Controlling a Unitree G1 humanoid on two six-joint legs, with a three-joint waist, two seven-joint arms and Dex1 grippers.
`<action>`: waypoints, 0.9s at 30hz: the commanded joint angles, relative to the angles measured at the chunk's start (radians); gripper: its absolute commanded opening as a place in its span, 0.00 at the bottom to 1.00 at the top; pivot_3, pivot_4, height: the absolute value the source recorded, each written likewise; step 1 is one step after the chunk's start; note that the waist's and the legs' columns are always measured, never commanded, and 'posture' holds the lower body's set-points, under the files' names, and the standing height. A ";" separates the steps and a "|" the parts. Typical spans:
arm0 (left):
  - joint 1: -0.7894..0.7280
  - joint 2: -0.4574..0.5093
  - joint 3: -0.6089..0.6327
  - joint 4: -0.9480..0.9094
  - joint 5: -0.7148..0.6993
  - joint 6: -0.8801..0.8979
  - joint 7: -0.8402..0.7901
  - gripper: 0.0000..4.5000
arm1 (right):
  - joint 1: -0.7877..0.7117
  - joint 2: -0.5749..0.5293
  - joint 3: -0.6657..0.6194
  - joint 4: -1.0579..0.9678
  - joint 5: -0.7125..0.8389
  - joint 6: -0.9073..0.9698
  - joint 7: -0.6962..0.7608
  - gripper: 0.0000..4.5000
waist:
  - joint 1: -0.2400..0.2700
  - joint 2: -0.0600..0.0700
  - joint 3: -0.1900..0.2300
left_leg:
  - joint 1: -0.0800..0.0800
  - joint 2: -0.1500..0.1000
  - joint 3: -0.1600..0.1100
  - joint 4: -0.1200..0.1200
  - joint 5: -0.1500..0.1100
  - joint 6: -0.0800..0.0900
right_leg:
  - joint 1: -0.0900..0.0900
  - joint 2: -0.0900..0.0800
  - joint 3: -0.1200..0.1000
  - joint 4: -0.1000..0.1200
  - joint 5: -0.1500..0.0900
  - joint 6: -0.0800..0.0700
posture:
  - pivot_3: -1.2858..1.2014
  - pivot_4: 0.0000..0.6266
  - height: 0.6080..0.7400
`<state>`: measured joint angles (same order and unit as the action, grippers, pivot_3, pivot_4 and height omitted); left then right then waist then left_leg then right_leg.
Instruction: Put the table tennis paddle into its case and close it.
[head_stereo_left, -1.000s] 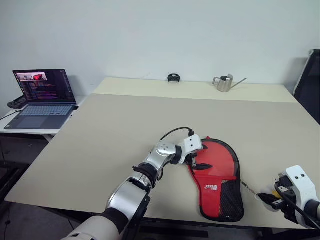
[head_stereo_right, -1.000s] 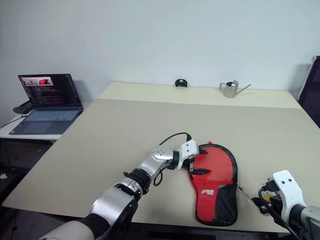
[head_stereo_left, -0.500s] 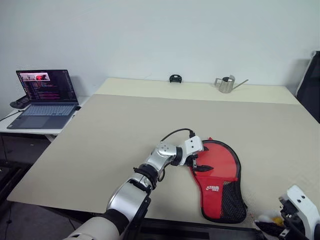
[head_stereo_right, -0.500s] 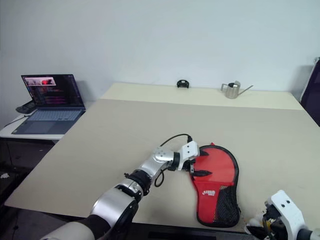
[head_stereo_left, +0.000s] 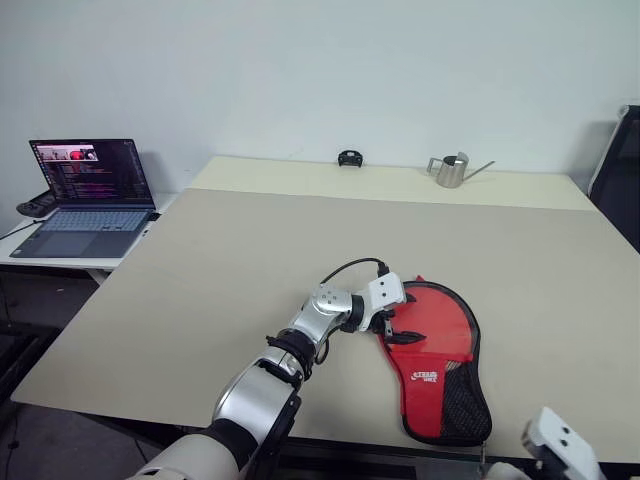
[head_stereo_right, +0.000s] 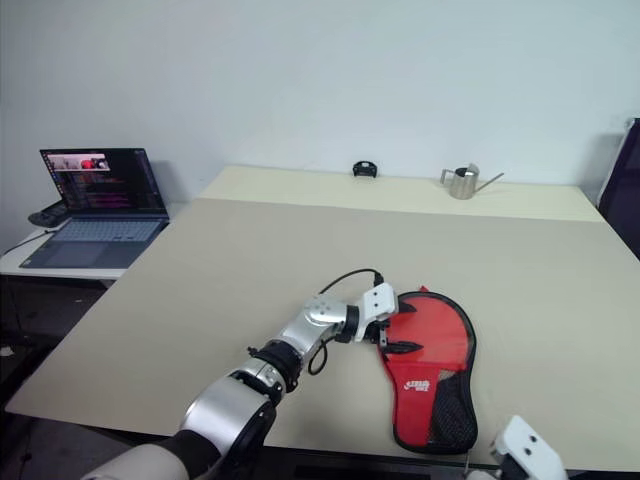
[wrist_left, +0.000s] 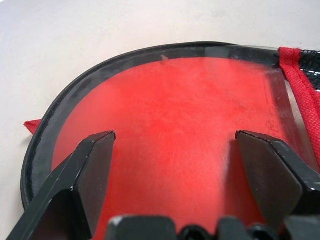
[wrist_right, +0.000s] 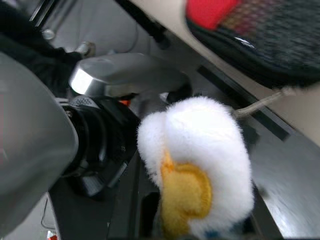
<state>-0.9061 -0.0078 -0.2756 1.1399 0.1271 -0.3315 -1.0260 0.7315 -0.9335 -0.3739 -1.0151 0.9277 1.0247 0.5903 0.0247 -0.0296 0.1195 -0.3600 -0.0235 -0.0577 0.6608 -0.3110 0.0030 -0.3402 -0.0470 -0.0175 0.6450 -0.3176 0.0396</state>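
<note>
Half the table lies bare beside the case.

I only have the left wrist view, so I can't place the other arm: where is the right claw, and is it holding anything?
Observer: The right claw is just off the near edge of the table, shut on the fluffy charm.
Operator: Is that charm attached to the case?
Observer: Yes. A thin cord runs from it up to the black mesh end of the case, which lies at that near edge.
Operator: Is anything else close to the case?
Observer: Nothing close. A metal watering can stands at the far edge, and a laptop sits on a side table to the left.
</note>
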 joint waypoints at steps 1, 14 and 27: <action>0.091 0.007 -0.110 0.100 0.120 0.068 -0.043 0.94 | -0.070 0.004 0.113 -0.032 0.045 -0.011 -0.058 0.13 | 0.000 0.000 0.000 | 0.000 0.000 0.000 0.000 0.000 0.000 | 0.000 0.000 0.000 0.000 0.000 0.000 | 0.52 0.24 1.00; 0.091 0.011 -0.106 0.094 0.117 0.070 -0.037 0.94 | -0.206 0.011 0.176 0.009 0.009 0.025 -0.123 0.40 | 0.001 -0.001 0.000 | 0.000 -0.001 -0.001 0.000 0.000 0.000 | 0.000 -0.002 -0.001 0.000 0.000 -0.001 | 0.52 0.24 1.00; 0.088 0.006 -0.106 0.097 0.118 0.071 -0.033 0.94 | 0.062 0.064 -0.161 -0.031 0.048 -0.087 0.018 0.48 | 0.001 -0.002 0.000 | 0.001 -0.001 -0.001 0.000 0.000 0.000 | 0.002 -0.002 -0.001 0.000 0.000 0.000 | 0.52 0.24 1.00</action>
<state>-0.9017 -0.0104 -0.2764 1.1359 0.1271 -0.3279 -1.0258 0.7816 -0.8808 -0.4774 -1.0121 0.9304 0.9726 0.5844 0.0255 -0.0319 0.1195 -0.3584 -0.0249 -0.0584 0.6610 -0.3113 0.0025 -0.3379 -0.0494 -0.0185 0.6448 -0.3177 0.0399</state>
